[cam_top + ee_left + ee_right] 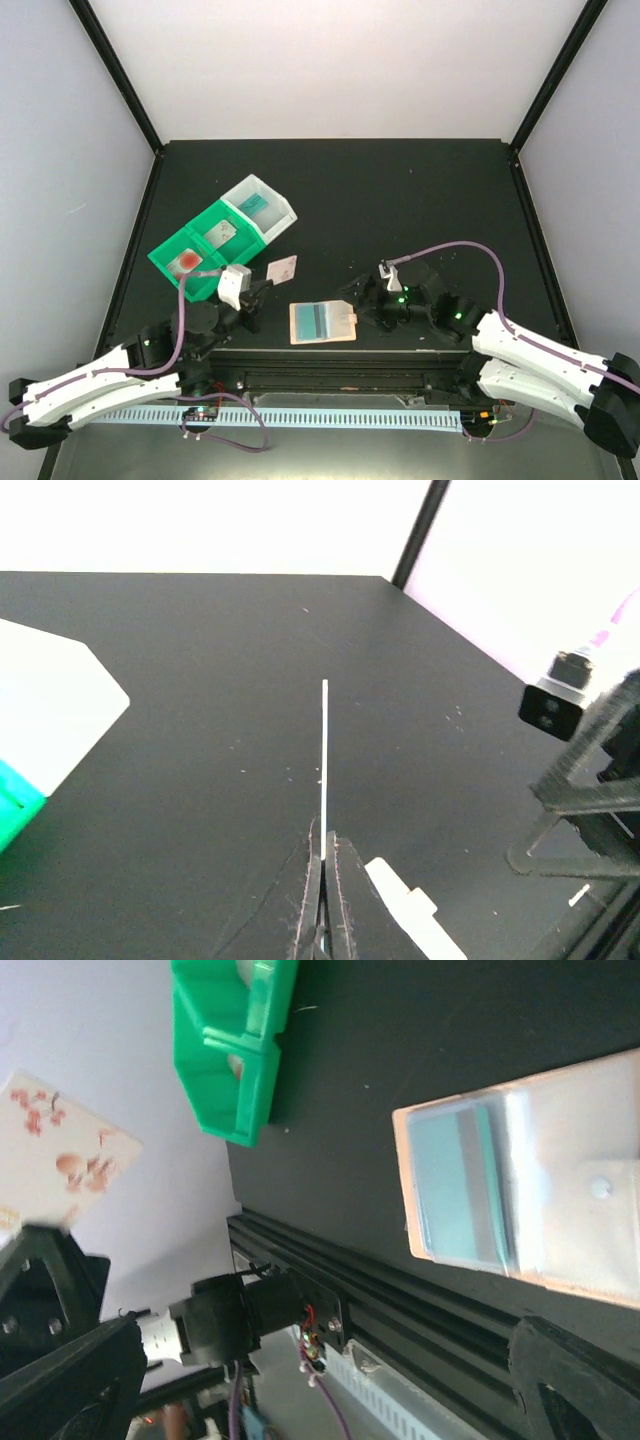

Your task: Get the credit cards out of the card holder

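The card holder (322, 322) lies flat near the table's front edge, peach-rimmed, with a teal credit card (312, 321) inside; both also show in the right wrist view, the holder (560, 1130) and its teal card (455, 1185). My left gripper (266, 285) is shut on a pale credit card with red blotches (283, 267), held on edge above the table, left of the holder. The left wrist view sees that card (324, 760) edge-on between the fingertips (312, 865). My right gripper (360, 300) stands open just right of the holder, nothing between its fingers (560, 1370).
A green bin (205, 250) and a white bin (262, 207) sit at the back left. The white one holds a teal card (255, 204); the green one holds a pale card (217, 233) and a red-blotched one (187, 261). A black rail (400, 1300) runs along the near edge.
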Robot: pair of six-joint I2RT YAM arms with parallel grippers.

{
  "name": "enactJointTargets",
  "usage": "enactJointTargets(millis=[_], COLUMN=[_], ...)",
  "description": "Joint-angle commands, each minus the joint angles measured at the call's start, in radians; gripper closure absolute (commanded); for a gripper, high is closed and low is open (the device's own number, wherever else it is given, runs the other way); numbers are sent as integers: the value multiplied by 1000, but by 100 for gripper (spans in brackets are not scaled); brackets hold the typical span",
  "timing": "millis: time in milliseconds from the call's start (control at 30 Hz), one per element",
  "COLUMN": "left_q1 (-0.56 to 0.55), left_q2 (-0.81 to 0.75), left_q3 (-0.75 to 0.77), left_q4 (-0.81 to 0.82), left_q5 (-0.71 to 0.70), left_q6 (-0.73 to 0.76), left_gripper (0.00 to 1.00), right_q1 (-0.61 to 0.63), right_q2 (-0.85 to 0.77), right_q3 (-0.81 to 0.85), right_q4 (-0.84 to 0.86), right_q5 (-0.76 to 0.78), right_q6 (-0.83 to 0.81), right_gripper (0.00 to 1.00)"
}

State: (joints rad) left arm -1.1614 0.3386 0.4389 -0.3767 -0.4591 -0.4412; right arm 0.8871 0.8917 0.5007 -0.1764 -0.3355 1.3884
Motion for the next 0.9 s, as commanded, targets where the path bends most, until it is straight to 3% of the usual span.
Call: enactJointTargets(millis=[0,233,367,567,867], left_q1=[37,142,255,473,685], left_q2=[-36,11,59,111,324], left_q3=[75,176,212,232,290], left_q4=[-90,-184,-185,-163,-167], left_q5=[-84,-101,-83,52,132], left_q6=[-51,-39,1,20,-162], left_gripper=[98,98,98,98,99], right_q1=[-1,-1,-1,-2,-1], right_q2=[-20,49,45,-32,-110], right_q3=[-26,13,5,-5,0], right_q4=[130,166,179,134,76], right_q5=[-41,-199,-238,-229,-184], right_q6=[-187,-285,-311,-357,-378], right_gripper=[0,0,0,0,0])
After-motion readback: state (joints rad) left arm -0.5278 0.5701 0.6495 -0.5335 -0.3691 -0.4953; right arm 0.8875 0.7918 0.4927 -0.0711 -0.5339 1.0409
